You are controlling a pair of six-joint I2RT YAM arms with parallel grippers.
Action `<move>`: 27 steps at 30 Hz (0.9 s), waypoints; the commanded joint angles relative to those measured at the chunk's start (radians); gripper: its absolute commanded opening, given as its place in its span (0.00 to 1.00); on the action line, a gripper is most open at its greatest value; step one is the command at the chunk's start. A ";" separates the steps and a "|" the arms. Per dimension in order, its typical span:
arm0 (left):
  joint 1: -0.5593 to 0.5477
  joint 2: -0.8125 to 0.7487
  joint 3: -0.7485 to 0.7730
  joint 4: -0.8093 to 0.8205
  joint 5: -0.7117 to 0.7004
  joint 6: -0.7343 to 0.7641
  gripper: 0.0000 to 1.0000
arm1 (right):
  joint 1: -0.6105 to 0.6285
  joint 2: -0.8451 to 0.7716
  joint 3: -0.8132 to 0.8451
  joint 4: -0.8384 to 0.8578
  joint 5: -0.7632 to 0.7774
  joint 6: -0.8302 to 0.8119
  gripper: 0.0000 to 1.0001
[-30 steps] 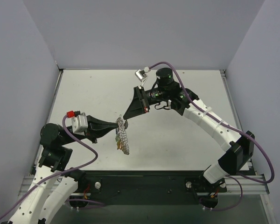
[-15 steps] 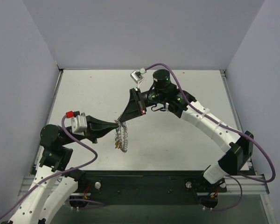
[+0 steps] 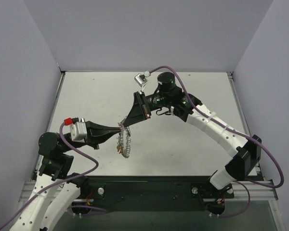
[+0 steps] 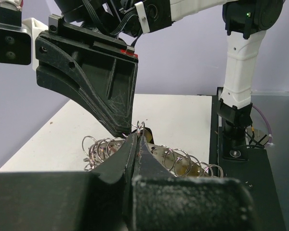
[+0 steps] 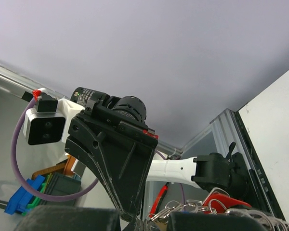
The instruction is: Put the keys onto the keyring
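Top view: the left gripper [image 3: 119, 129] and the right gripper [image 3: 124, 126] meet tip to tip above the table [image 3: 197, 96], both pinched shut, and the keyring [image 3: 125, 144] dangles beneath. Left wrist view: the left gripper clamps the keyring's top, so opposed pulls could wrench it loose. Right wrist view: the keys [image 5: 216, 199] bunch at lower right. What the right gripper pinches is hidden, and a weak hold could slip.

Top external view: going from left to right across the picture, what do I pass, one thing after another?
left arm's black shoulder joint → left wrist camera → the keyring → right wrist camera → right arm's black shoulder block
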 commanded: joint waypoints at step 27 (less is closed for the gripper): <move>-0.003 -0.013 0.038 -0.097 -0.126 0.109 0.00 | 0.016 -0.070 0.010 0.130 -0.033 0.113 0.00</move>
